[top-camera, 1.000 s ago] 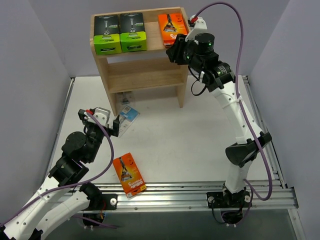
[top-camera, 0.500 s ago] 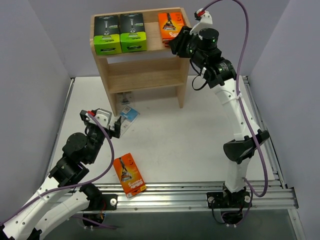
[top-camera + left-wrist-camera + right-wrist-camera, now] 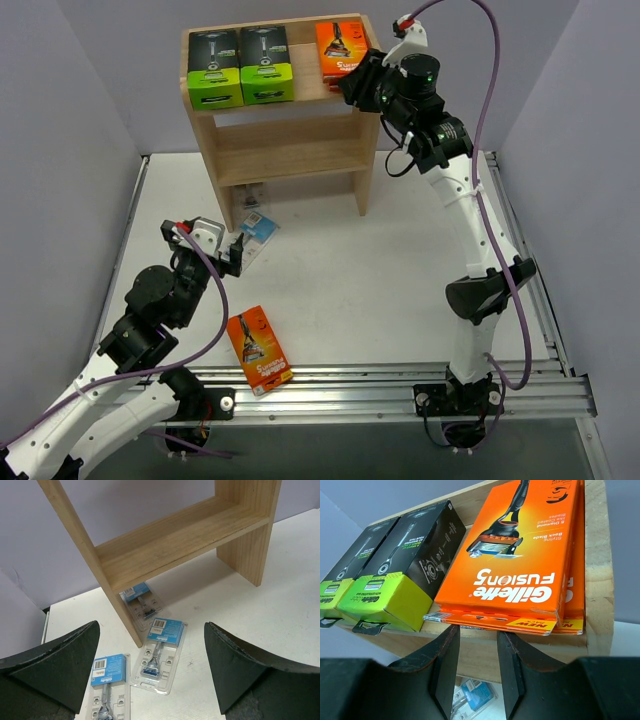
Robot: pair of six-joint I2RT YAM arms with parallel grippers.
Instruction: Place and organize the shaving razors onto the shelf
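The wooden shelf (image 3: 290, 135) stands at the back. Its top tier carries two black-and-lime boxes (image 3: 214, 67) (image 3: 266, 63) and stacked orange razor boxes (image 3: 338, 48). My right gripper (image 3: 352, 85) hovers at the front edge of that stack (image 3: 520, 555), open by a narrow gap (image 3: 477, 632) with the shelf edge (image 3: 595, 555) and a blister pack below it showing between the fingers. A third orange box (image 3: 258, 350) lies on the table near the front. My left gripper (image 3: 238, 255) is wide open (image 3: 151, 626) above blue-card blister packs (image 3: 157, 652) (image 3: 107, 680). Another pack (image 3: 142, 602) lies under the shelf (image 3: 175, 535).
The shelf's lower tier holds nothing that I can see. Grey walls close in on the left, back and right. A metal rail (image 3: 400, 385) with both arm bases runs along the table's near edge, close to the lone orange box.
My right gripper has risen and drawn up to the front of the orange stack on the top tier. The left arm has hardly moved.
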